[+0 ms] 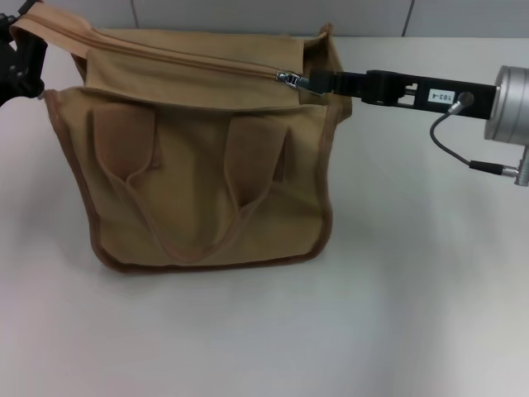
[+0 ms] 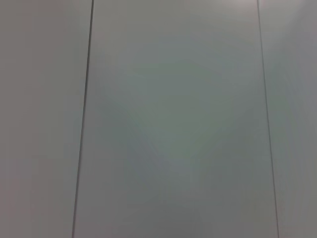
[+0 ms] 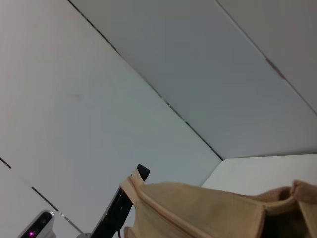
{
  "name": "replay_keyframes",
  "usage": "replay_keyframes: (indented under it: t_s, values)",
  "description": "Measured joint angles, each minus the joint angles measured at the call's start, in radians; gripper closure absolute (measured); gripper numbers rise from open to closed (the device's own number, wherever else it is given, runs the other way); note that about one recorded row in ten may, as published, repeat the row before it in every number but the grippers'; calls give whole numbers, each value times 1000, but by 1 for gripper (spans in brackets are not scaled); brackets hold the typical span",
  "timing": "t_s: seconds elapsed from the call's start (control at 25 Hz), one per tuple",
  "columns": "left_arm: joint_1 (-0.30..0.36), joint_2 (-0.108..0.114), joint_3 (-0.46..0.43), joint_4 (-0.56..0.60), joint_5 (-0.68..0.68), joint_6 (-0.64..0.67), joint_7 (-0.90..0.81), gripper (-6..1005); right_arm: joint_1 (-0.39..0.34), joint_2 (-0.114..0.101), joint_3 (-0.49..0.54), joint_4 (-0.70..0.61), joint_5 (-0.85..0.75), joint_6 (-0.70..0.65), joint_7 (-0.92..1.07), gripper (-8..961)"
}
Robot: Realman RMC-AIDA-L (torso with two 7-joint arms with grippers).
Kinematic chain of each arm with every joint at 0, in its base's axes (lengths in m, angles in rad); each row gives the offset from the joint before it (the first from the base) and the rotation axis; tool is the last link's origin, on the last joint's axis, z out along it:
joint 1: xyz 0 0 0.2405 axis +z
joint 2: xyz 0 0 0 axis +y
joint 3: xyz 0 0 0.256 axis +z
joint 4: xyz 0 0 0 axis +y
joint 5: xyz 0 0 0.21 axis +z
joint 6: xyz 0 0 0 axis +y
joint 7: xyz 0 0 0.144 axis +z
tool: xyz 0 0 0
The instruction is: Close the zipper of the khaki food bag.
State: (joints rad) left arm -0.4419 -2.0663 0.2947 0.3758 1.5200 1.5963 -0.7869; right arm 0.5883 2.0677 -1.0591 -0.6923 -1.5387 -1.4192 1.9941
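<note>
right end effector (image 1: 318, 82) clamped, arm level | left end effector (image 1: 21, 58) gripping (far corner)

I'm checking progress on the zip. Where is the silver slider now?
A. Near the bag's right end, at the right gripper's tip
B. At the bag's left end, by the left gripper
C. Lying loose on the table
A: the slider sits near the bag's right end, at the right gripper's tip.

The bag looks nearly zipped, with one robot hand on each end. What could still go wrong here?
The right hand pinches only the small pull tab of the zipper, so that thin metal piece could slip out. The left hand holds just the far corner of the khaki food bag; if that fabric slides free, the top would go slack and the slider might jam. The soft bag stands on the white table and could tip or drag sideways.
</note>
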Motion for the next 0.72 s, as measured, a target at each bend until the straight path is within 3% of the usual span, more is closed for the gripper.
replay_keyframes:
  t_s: [0.52, 0.72]
  values:
    - [-24, 2, 5, 0, 0, -22, -1, 978, -63, -9, 75, 8, 0, -68, -28, 953]
    - [-30, 1, 4, 0, 0, -32, -2, 977, -96, -11, 163, 47, 6, -120, -74, 931]
